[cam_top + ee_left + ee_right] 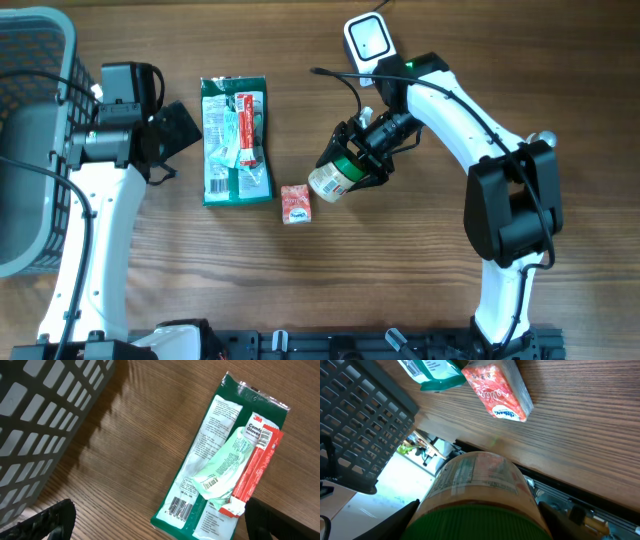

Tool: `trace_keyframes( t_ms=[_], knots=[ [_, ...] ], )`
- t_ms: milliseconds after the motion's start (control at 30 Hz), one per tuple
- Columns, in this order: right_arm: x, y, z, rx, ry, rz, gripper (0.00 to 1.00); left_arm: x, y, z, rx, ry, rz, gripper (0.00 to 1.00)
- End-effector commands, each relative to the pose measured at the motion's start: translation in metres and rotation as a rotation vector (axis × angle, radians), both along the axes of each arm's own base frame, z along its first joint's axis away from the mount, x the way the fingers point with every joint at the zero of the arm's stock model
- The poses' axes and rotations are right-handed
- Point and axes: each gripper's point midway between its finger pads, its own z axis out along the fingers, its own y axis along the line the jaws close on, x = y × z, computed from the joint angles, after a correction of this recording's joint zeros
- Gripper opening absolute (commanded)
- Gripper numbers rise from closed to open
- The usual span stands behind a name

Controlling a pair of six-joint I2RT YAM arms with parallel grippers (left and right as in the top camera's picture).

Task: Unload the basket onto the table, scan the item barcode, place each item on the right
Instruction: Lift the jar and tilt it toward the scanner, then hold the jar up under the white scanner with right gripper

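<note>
My right gripper (pixel 362 160) is shut on a jar (pixel 335 178) with a green lid and a pale printed label, holding it tilted above the table. In the right wrist view the jar (pixel 480 495) fills the space between the two dark fingers (pixel 400 522), lid towards the camera. A white scanner (pixel 368 40) sits at the back of the table, beyond the jar. My left gripper (pixel 175 130) stands open beside a green packet (pixel 236 140), touching nothing. That packet's barcode (pixel 181 506) faces up below the left fingers (pixel 50 520).
A small red box (pixel 296 203) lies on the wood just left of the jar, also in the right wrist view (pixel 497 390). A red and white sachet (pixel 255 467) rests on the green packet. A grey basket (pixel 30 150) stands at the far left edge.
</note>
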Motion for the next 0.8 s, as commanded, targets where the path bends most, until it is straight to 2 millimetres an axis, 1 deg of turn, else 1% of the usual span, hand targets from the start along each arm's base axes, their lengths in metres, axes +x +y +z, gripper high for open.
trace_keyframes(
  t_ms=[0, 300, 367, 400, 467, 533, 567, 633, 667, 700, 733, 767],
  knots=[
    [0.004, 0.006, 0.028, 0.068, -0.037, -0.017, 0.54, 0.001, -0.002, 0.0, 0.004, 0.003, -0.015, 1.0],
    [0.008, 0.003, 0.02, 0.028, -0.076, -0.007, 0.53, 0.001, -0.002, 0.0, 0.004, 0.003, -0.016, 1.0],
    [0.01, -0.004, 0.011, -0.031, -0.1, 0.005, 0.53, 0.001, -0.002, 0.0, 0.004, 0.003, -0.015, 1.0],
    [0.013, -0.01, 0.003, -0.084, -0.133, 0.016, 0.53, 0.001, -0.002, 0.0, 0.004, 0.003, -0.015, 1.0],
    [0.027, -0.023, -0.014, -0.191, -0.227, 0.034, 0.52, 0.001, -0.002, 0.0, 0.004, 0.003, -0.016, 1.0],
    [0.043, -0.034, -0.027, -0.281, -0.321, 0.043, 0.44, 0.001, -0.002, 0.0, 0.004, 0.003, -0.015, 1.0],
    [0.052, -0.039, -0.031, -0.317, -0.367, 0.043, 0.44, 0.001, -0.002, 0.0, 0.004, 0.003, -0.016, 1.0],
    [0.063, -0.043, -0.035, -0.346, -0.43, 0.053, 0.44, 0.001, -0.002, 0.0, 0.004, 0.003, -0.015, 1.0],
    [0.07, -0.042, -0.035, -0.325, -0.488, 0.081, 0.44, 0.001, -0.002, 0.0, 0.004, 0.003, -0.015, 1.0],
    [0.082, -0.04, -0.031, -0.294, -0.553, 0.09, 0.42, 0.001, -0.002, 0.0, 0.004, 0.003, -0.016, 1.0],
    [0.092, -0.044, -0.028, -0.313, -0.585, 0.073, 0.36, 0.001, -0.002, 0.0, 0.004, 0.003, -0.015, 1.0],
    [0.105, -0.05, -0.021, -0.35, -0.627, 0.057, 0.34, 0.001, -0.002, 0.0, 0.004, 0.003, -0.015, 1.0]
  ],
)
